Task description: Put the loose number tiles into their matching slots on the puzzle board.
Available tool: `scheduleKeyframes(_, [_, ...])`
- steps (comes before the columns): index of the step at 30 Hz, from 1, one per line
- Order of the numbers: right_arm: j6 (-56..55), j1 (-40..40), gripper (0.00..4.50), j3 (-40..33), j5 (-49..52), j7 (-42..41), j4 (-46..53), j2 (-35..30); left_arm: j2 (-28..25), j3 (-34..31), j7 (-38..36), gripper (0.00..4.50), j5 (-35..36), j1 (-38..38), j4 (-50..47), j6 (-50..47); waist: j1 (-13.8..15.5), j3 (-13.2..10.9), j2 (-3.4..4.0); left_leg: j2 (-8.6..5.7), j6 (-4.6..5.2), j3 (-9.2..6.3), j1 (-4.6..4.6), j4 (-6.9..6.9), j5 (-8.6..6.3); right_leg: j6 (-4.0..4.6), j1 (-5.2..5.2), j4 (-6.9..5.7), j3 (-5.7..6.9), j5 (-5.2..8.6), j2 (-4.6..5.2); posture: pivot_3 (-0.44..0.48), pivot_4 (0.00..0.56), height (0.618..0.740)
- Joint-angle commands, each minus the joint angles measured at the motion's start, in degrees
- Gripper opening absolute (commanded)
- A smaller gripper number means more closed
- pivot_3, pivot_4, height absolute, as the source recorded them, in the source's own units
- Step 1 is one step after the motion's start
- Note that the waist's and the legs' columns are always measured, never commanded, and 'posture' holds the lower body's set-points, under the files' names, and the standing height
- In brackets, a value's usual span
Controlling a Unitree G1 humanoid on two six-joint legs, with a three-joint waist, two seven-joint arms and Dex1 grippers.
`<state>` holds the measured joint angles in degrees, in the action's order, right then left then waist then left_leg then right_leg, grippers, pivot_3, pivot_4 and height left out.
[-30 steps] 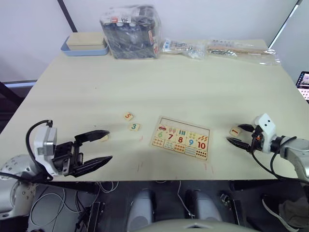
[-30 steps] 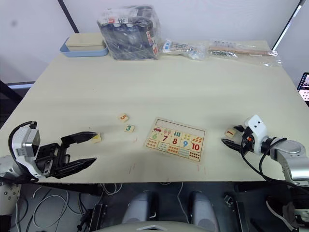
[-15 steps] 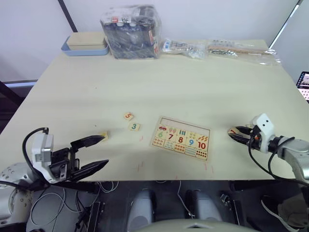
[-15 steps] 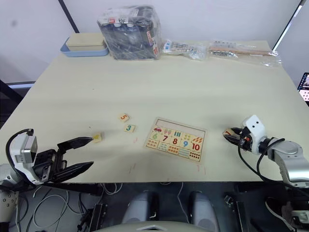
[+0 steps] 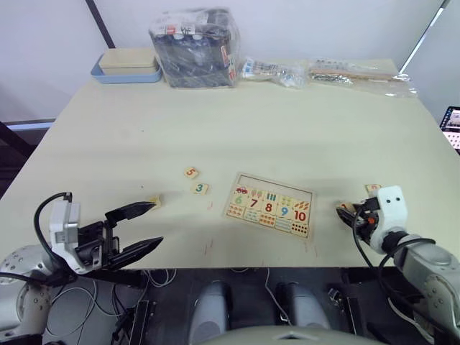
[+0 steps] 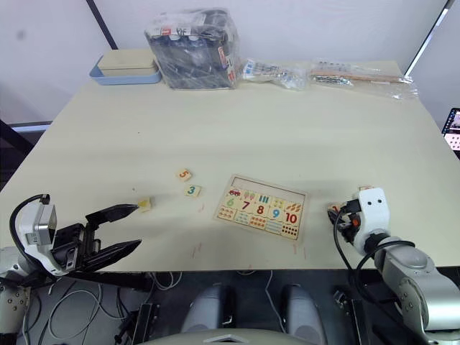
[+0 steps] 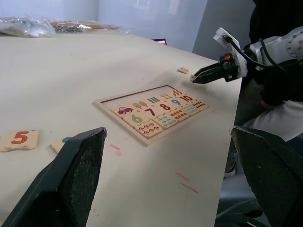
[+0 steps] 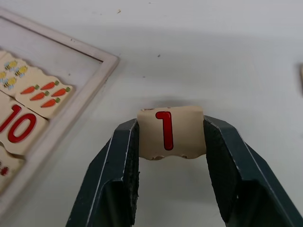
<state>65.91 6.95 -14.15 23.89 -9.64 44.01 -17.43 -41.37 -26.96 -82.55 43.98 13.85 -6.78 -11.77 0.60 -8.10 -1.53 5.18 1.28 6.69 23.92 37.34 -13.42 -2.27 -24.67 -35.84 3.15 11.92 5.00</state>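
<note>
The puzzle board (image 5: pixel 270 205) lies flat near the table's front, with numbers 6 to 10 in place. My right gripper (image 8: pixel 171 124) is shut on the "1" tile (image 8: pixel 171 132), just right of the board's corner. The "5" tile (image 5: pixel 190 172) and the "3" tile (image 5: pixel 200 188) lie left of the board. Further left there is another small tile (image 5: pixel 154 200). One more tile (image 5: pixel 372 188) rests behind the right gripper (image 5: pixel 347 210). My left gripper (image 5: pixel 158 223) is open and holds nothing, at the front left by that small tile.
A blue-rimmed tray (image 5: pixel 126 68), a plastic-wrapped dark box (image 5: pixel 195 47) and clear bags (image 5: pixel 359 74) line the far edge. A screen (image 5: pixel 453 123) shows at the right. Both grippers work close to the table's front edge.
My right gripper has closed on the "1" tile and carried it nearer the front edge, turning toward the board. The left gripper has drawn back slightly to the front left, still open.
</note>
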Motion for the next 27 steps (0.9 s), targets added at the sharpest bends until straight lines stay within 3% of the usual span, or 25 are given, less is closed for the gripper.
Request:
scheduleKeyframes(1, [3.03,-0.78,1.4,1.24,-3.01,7.28,3.13,4.44,0.28,-0.55,-0.01,4.5,0.22,0.5,-1.0,0.79,-0.01,0.01,-0.01,0.0,0.0,0.01,0.0,-0.01,0.0,0.0,0.0,0.0,0.0,0.0,0.0,0.0,0.15,0.74])
scheduleKeyframes(4, [2.53,-0.87,1.4,3.73,-5.13,10.73,1.06,8.53,0.43,-0.56,0.0,4.5,0.09,0.76,-0.97,0.93,-0.23,0.02,-0.03,0.0,0.0,0.0,0.03,-0.06,0.0,0.01,-0.03,0.01,0.01,0.0,-0.01,0.0,0.15,0.74])
scheduleKeyframes(5, [1.15,-0.01,2.2,4.93,-5.78,10.44,-0.24,8.74,0.43,-0.51,0.06,4.5,0.08,0.71,-0.96,0.94,-0.26,0.01,-0.02,0.0,0.0,0.0,0.03,-0.1,0.0,0.01,-0.04,0.02,0.01,0.01,-0.02,0.0,0.15,0.74])
scheduleKeyframes(6, [-0.76,1.27,2.2,5.85,-6.32,9.66,-1.37,8.3,0.52,-0.45,0.16,4.5,0.08,0.7,-1.0,1.0,-0.4,0.01,0.01,0.0,0.0,0.0,0.03,-0.1,0.0,0.01,-0.04,0.02,0.01,0.01,-0.02,0.0,0.15,0.74])
scheduleKeyframes(8, [-3.9,3.5,3.3,6.2,-6.24,6.9,-2.0,6.44,0.66,-0.35,0.11,4.5,0.14,0.73,-0.98,1.09,-0.55,0.07,-0.09,0.0,0.0,-0.02,0.03,-0.1,0.0,0.01,-0.03,0.02,0.03,0.01,-0.02,0.0,0.15,0.74])
scheduleKeyframes(11, [-7.17,5.92,4.47,2.19,-2.6,0.45,1.14,2.68,0.81,-0.47,0.16,4.5,0.61,0.71,-0.84,0.76,-0.6,0.11,-0.15,-0.03,0.0,-0.01,0.03,-0.07,0.0,0.0,-0.01,0.04,0.02,0.01,0.05,0.0,0.15,0.74])
scheduleKeyframes(15, [-10.07,9.18,4.47,-5.39,5.83,-12.59,4.68,-5.94,0.82,-0.34,-0.32,4.5,0.43,0.26,-0.2,1.19,-0.54,0.05,-0.08,-0.05,0.0,-0.03,0.06,-0.05,0.0,-0.01,-0.01,0.05,0.02,0.02,0.07,0.0,0.15,0.74])
scheduleKeyframes(19, [-14.78,11.13,4.47,-10.1,10.5,-27.88,1.85,-18.91,0.68,0.33,-0.92,4.5,0.4,-0.33,0.18,1.05,-1.11,0.04,-0.07,-0.02,0.0,-0.11,0.0,-0.1,0.0,-0.01,-0.01,0.04,0.04,0.02,0.0,0.0,0.15,0.74])
scheduleKeyframes(23, [-31.01,12.6,4.47,-8.18,4.61,-44.73,-7.1,-31.17,2.04,0.9,-1.14,4.5,-1.43,-1.37,0.74,4.72,-1.2,0.04,-0.1,-0.1,0.0,-0.24,-0.05,-0.12,0.0,-0.01,0.01,0.05,0.05,0.02,0.0,0.0,0.15,0.74])
scheduleKeyframes(27, [-40.01,5.62,4.47,-5.06,3.42,-53.4,-20.45,-35.2,2.91,1.33,-2.9,4.5,-0.87,-2.27,1.43,5.89,-1.21,0.02,-0.22,-0.11,0.01,-0.28,-0.03,-0.07,0.0,-0.01,0.07,0.1,0.09,0.02,-0.02,0.0,0.15,0.74])
